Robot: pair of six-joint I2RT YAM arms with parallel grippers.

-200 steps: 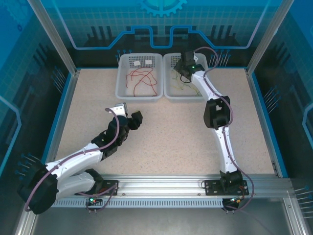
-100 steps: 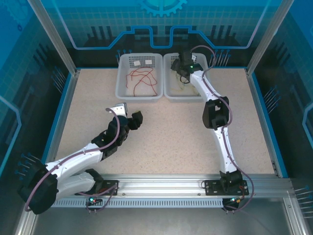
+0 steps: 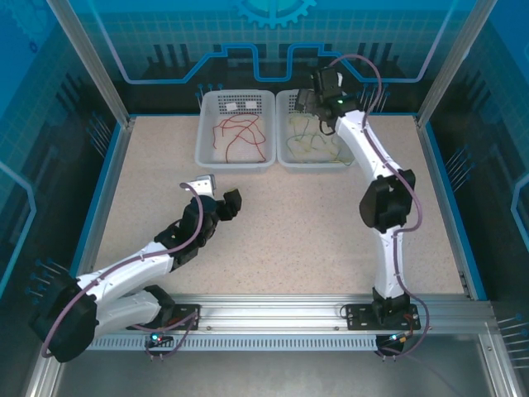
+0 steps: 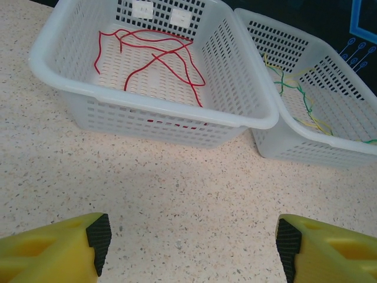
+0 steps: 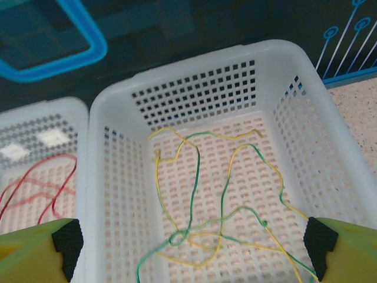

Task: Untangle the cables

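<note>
The cables lie in two lots, each in its own basket. The red cables point(image 4: 154, 57) are spread in loose loops over the floor of the left basket point(image 4: 147, 99), crossing one another in several places; how many red strands there are cannot be told for sure, as they run over each other. In the right basket point(image 5: 194, 68) the green cables point(image 5: 196, 177) and the pale yellow cables point(image 5: 155, 183) are wound together, crossing most thickly toward the near end of the basket floor, and their exact number cannot be counted either. The two white slotted baskets stand side by side at the far edge of the speckled worktop point(image 4: 177, 194), their rims meeting, and two small white patches point(image 4: 142, 9) sit at the far end of the left one. There are two arms. The right claw point(image 5: 194, 242) hangs above the right basket with its two yellow fingers spread wide and nothing between them, clear of the green and yellow strands below. The left claw point(image 4: 191, 247) is over the bare worktop on the near side of the baskets, apart from both, its fingers also wide and empty.
</note>
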